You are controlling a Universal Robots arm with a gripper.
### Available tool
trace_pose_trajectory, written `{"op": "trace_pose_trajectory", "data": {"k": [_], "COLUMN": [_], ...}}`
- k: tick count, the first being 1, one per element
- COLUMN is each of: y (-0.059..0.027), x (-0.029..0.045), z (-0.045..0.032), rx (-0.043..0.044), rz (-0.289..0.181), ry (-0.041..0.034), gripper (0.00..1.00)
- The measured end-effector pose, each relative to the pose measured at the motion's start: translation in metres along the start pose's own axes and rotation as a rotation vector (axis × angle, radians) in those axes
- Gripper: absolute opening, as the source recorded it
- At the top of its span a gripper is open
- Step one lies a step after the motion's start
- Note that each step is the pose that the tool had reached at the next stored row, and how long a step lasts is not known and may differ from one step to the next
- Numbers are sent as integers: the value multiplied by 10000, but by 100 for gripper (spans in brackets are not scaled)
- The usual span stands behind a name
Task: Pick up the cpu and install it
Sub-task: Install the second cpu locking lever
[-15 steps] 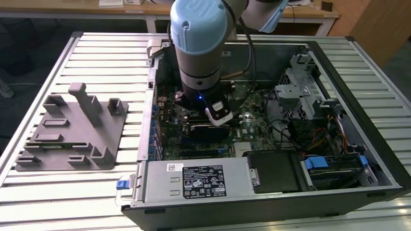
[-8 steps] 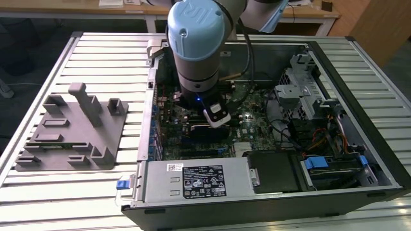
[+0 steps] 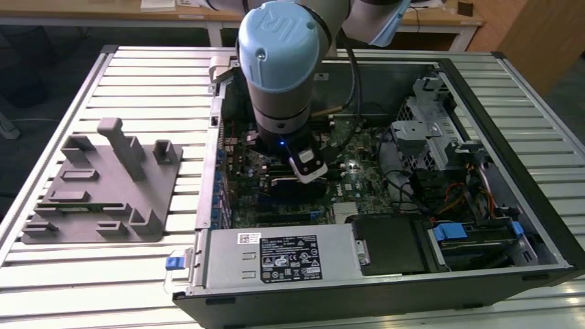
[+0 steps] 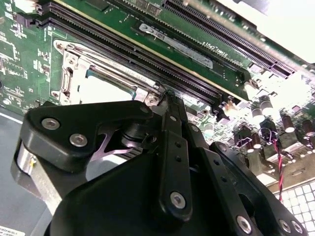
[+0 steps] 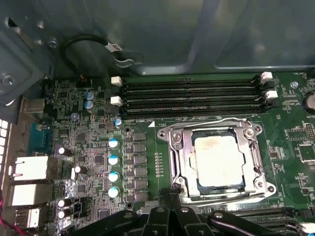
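Even indoor light; the computer case [image 3: 384, 205] interior sits in shadow. In the second wrist view, glare washes out beside the motherboard [image 4: 197, 44]; gripper [image 4: 167, 162] linkage looms soft.

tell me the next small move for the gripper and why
Probably a short straight lift. In the first wrist view the cpu already lies flat inside the socket frame, and the gripper sits just at the frame's edge, not on the chip. Its fingers are shut on nothing. The arm hangs low over the motherboard, so rising straight avoids the parts around it.
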State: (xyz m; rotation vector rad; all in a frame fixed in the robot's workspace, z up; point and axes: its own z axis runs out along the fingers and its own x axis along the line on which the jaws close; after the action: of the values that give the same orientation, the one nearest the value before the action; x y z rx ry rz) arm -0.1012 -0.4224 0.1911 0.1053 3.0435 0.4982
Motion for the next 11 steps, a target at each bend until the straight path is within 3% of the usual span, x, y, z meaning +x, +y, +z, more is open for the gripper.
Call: {"op": "trace_pose_trajectory", "data": {"k": [3,11], "y": [-5,-13], "x": [1,5], "z": [15,36], "rx": [-41,-43], "rz": [2,3], "ry": [2,3], "gripper": [11,11]}}
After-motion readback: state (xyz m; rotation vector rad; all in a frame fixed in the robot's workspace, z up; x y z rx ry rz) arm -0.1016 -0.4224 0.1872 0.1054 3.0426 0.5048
